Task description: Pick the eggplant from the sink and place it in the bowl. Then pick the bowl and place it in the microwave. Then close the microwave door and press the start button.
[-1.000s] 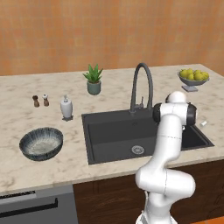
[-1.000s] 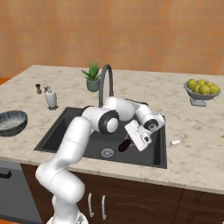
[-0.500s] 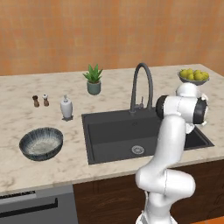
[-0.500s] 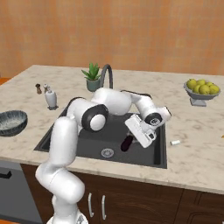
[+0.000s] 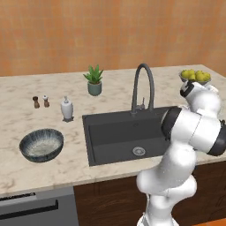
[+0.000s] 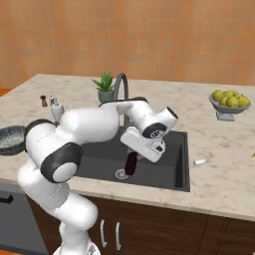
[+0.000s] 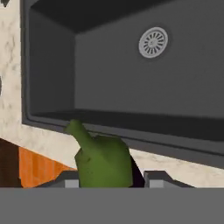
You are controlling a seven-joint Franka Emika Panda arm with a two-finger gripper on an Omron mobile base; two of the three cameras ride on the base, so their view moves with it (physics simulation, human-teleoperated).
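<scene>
The end effector (image 6: 133,160) holds the eggplant (image 6: 131,164) above the sink (image 6: 169,172); the purple body hangs below its fingers.

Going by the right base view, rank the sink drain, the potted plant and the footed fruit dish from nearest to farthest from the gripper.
1. Sink drain: just below and left of the gripper, which holds the eggplant over the sink.
2. Potted plant: on the counter behind the sink, by the tap.
3. Fruit dish: far right on the counter.
</scene>
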